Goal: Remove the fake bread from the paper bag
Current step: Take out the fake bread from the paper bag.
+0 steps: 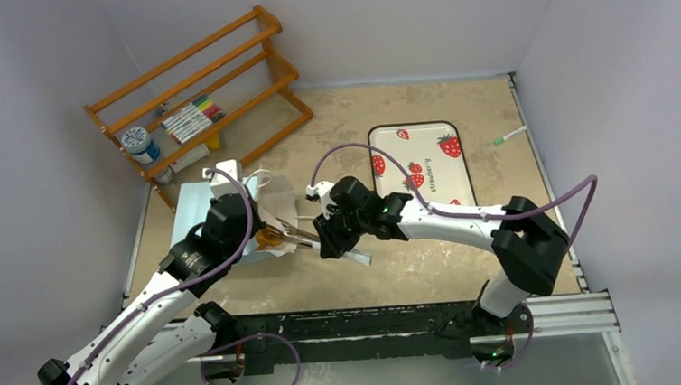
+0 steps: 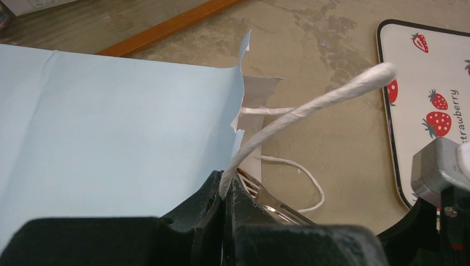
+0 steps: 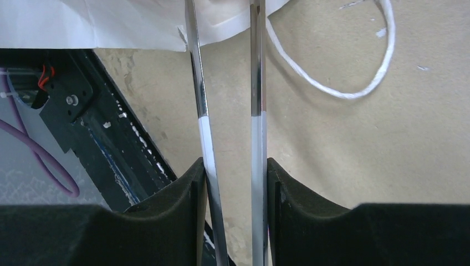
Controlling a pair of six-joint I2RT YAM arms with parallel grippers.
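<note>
The light blue paper bag [image 1: 191, 206] lies on its side at the left, its mouth facing right. My left gripper [image 1: 260, 227] is shut on one white string handle [image 2: 310, 105] at the bag's mouth [image 2: 111, 127]. My right gripper [image 1: 326, 236] is shut on metal tongs [image 1: 301, 234], one finger pressing on each arm [image 3: 201, 116]. The tongs reach left to the mouth of the bag, where a golden-orange piece of fake bread [image 1: 273, 237] shows at their tip. The slotted tong tip [image 2: 271, 202] lies just beside my left fingers. The inside of the bag is hidden.
A white strawberry-print tray [image 1: 421, 164] lies to the right of the bag. A wooden rack [image 1: 203, 84] with markers and a jar [image 1: 139, 143] stands at the back left. A green-tipped pen [image 1: 511, 135] lies at the far right. The second handle loop [image 3: 343, 91] rests on the table.
</note>
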